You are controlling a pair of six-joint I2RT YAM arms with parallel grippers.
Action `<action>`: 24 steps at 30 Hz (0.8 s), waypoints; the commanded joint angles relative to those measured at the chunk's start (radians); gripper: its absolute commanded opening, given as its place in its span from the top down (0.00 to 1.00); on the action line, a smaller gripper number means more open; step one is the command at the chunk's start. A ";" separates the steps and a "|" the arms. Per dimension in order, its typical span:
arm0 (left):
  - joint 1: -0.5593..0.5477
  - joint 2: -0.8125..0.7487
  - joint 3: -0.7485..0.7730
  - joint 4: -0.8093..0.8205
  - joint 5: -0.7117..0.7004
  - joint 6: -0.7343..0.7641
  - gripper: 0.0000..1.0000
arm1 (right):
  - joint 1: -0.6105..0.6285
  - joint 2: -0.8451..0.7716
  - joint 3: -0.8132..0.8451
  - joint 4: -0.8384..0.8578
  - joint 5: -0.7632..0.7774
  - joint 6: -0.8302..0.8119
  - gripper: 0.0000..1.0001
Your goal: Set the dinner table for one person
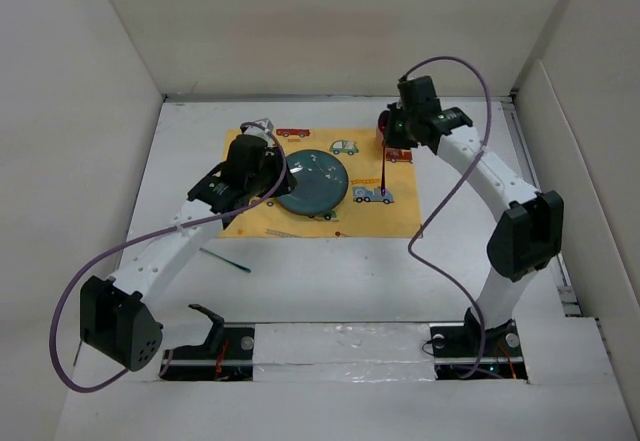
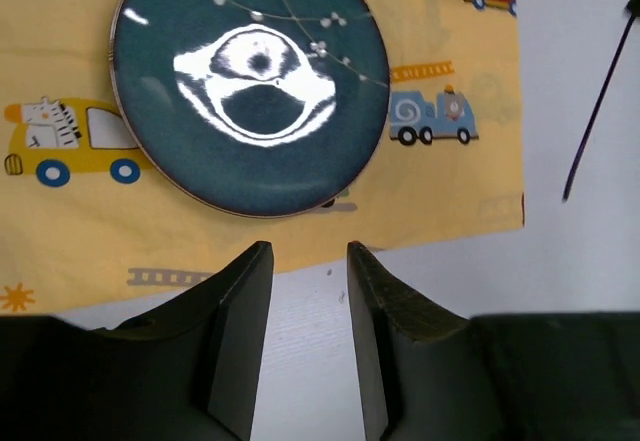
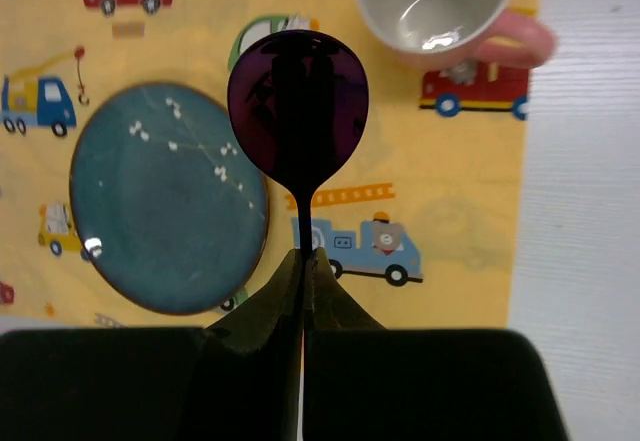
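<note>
Looking down from above, a large white dinner table (image 1: pixel 350 281), roughly square, fills the scene and is walled by pale panels (image 1: pixel 330 21) on three sides. Two white and black robot arms are bolted at its near edge.

A yellow cloth mat (image 1: pixel 380 219) printed with small cars and trucks lies flat on the far middle of the table. A round dark teal plate (image 1: pixel 312 181) with a faint white blossom pattern sits on the mat, left of centre. A pale mug (image 3: pixel 440 6) with a pink handle stands upright at the mat's far right corner, well apart from the plate.

The right hand (image 3: pixel 302 261) is clamped tight on the thin handle of a dark purple spoon (image 3: pixel 297 111). The spoon's bowl sticks out past the fingertips, over the mat between the plate and the mug. Whether the spoon touches the mat cannot be told.

The left hand (image 2: pixel 308 251) is partly open, with a clear gap between its two dark fingers (image 2: pixel 250 291) and nothing in it. It hangs at the plate's left side. From its own camera the plate lies just ahead of the fingertips, and the mat's edge and bare white table show beneath them.

A thin green stick-like utensil (image 1: pixel 225 259) lies on the bare table, near the left arm and off the mat.
</note>
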 commanded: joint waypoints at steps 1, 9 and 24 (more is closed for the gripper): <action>0.004 -0.012 0.051 -0.028 -0.148 -0.144 0.67 | 0.037 0.079 0.004 -0.001 -0.064 -0.061 1.00; 0.030 -0.094 -0.009 -0.134 -0.263 -0.353 1.00 | 0.052 0.303 0.160 -0.002 -0.044 -0.044 1.00; 0.327 -0.240 -0.247 -0.399 -0.121 -0.460 0.51 | 0.043 0.489 0.177 0.022 -0.015 0.019 0.95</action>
